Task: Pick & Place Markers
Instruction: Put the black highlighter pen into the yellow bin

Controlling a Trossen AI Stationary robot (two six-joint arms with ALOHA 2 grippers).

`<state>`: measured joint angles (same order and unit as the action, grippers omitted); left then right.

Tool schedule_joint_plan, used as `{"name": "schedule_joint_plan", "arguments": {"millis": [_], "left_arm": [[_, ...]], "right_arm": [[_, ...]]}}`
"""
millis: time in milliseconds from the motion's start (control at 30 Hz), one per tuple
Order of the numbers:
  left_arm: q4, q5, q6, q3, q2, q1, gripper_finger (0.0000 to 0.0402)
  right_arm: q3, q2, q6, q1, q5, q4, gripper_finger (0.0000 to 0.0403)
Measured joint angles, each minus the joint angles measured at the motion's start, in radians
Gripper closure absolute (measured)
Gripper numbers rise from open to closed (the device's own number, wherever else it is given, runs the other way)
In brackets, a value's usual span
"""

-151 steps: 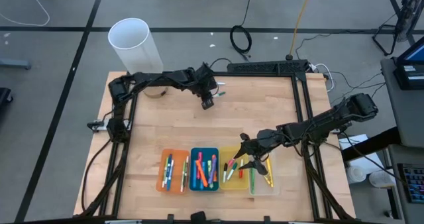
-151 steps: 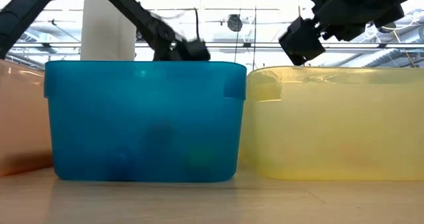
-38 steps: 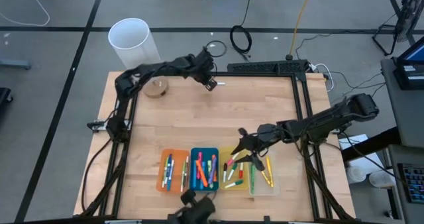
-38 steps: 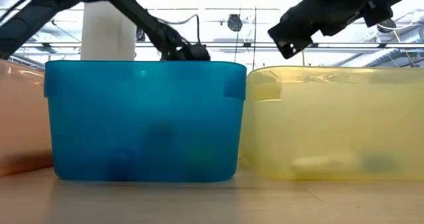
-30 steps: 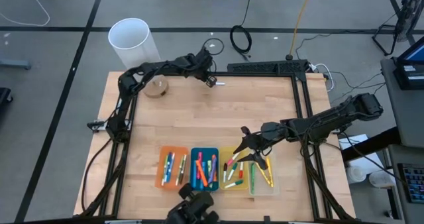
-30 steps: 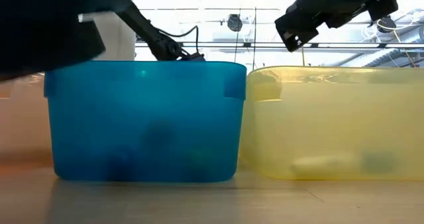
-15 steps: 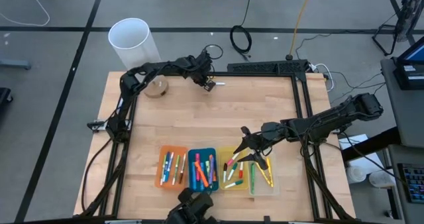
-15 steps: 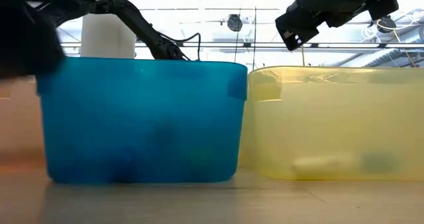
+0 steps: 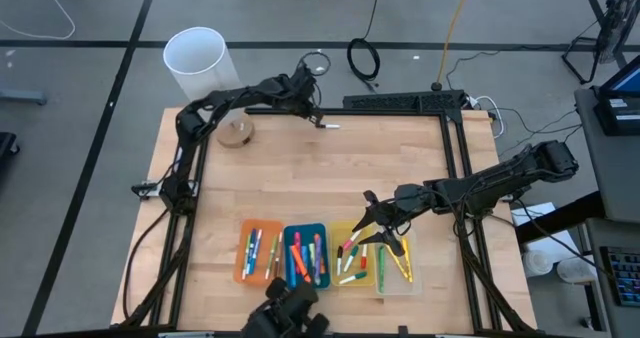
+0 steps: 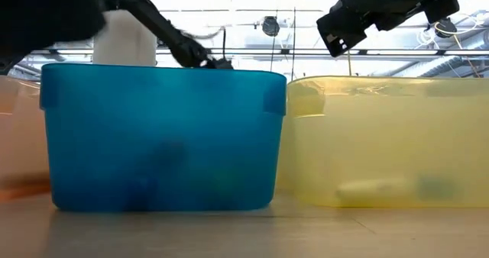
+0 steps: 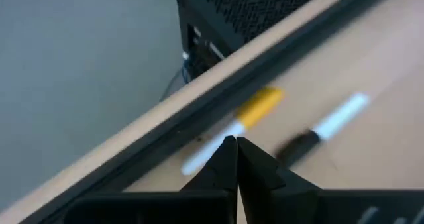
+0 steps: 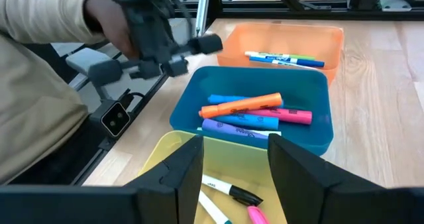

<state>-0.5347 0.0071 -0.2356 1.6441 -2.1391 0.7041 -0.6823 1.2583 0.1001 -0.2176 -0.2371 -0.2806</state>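
Note:
Two markers lie on the table by its far edge [image 9: 330, 126]: a white one with a yellow cap [image 11: 255, 110] and a white one with a black cap [image 11: 328, 128]. My left gripper [image 9: 317, 119] is shut, its tips [image 11: 236, 143] right over the yellow-capped marker. Several coloured markers lie in the orange tray [image 9: 262, 254], blue tray [image 9: 306, 256], yellow tray [image 9: 350, 256] and clear tray [image 9: 398, 265]. My right gripper [image 9: 372, 234] hangs open and empty over the yellow tray [image 12: 218, 151]. My left gripper's shut fingertips [image 11: 228, 151] stand in front of the white barrel [image 11: 199, 159] of the yellow-capped marker, slanting down at the table's far edge. I cannot tell whether they touch it. The marker lies flat on the table.
A person [image 9: 285, 313] is at the table's near edge; a hand holding a dark device [image 12: 149, 35] is beside the blue tray [image 12: 255, 111]. A white cylinder [image 9: 203, 66] stands beyond the far left corner, and a tape roll [image 9: 236, 133] lies near it. The table's middle [image 9: 300, 183] is bare wood.
The blue tray has slid and turned a little toward the table's left beside the person's hand at the near edge. My left gripper stays by the far edge near the two markers, with small shifts. My right gripper has risen a little and partly closed.

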Motion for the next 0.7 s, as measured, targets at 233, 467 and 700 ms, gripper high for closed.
{"name": "schedule_joint_plan", "arguments": {"millis": [233, 467, 700], "left_arm": [[0.022, -0.027, -0.006, 0.001, -0.048, 0.013, 0.0396], [-0.065, 0.034, -0.011, 0.001, -0.048, 0.033, 0.0397], [-0.071, 0.171, 0.095, 0.0, -0.041, 0.037, 0.0395]], "right_arm": [[0.0, 0.0, -0.001, 0.0, 0.0, 0.001, 0.0248], [0.0, 0.0, -0.015, 0.0, 0.0, -0.007, 0.0248], [0.0, 0.0, -0.015, 0.0, 0.0, -0.006, 0.0248]]}}
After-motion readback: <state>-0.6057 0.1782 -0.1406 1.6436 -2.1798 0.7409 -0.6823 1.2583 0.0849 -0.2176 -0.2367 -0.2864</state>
